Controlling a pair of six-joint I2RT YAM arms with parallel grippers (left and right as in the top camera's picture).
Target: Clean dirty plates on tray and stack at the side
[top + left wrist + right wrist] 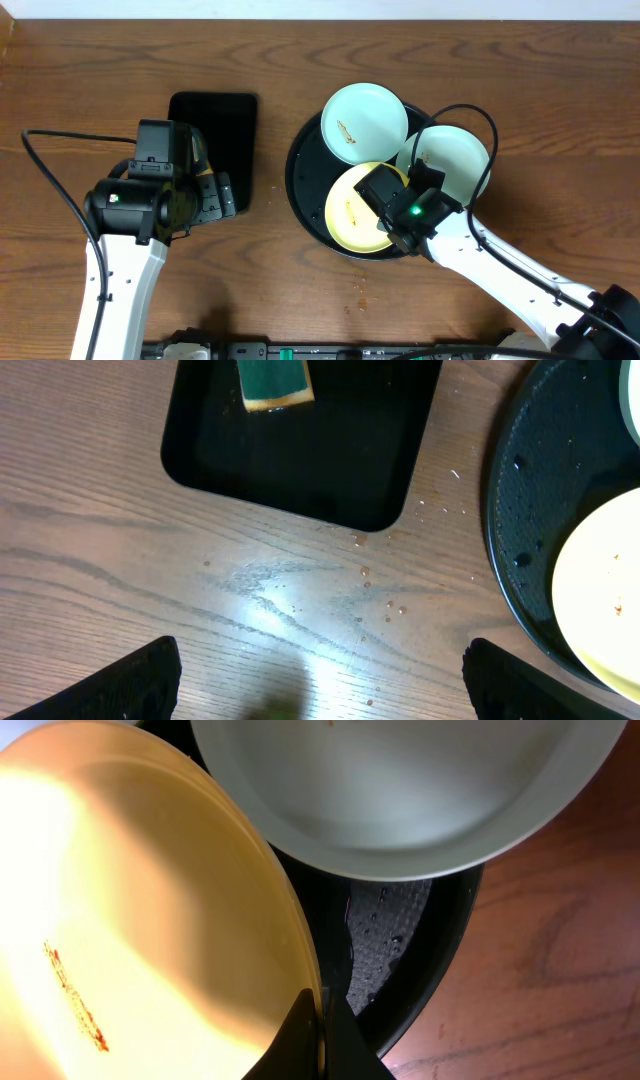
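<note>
0/3 stacked. All 3 plates (363, 120) on tray (300, 170), smears uncleaned. R gripper (322, 1030) pinched on yellow plate (352, 212) rim. L gripper (320, 680) wide open, empty; sponge (273, 382) untouched.

A robotics lab bench — a wood-grain table (290, 310) carries a white left arm (125, 265) and right arm (505, 270), both cabled, mounted at its near edge.

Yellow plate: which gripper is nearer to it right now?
Right. The right gripper pinches the yellow plate at its rim, on the round tray. The left gripper hangs open over the table beside the rectangular tray, well apart from the plate.
</note>
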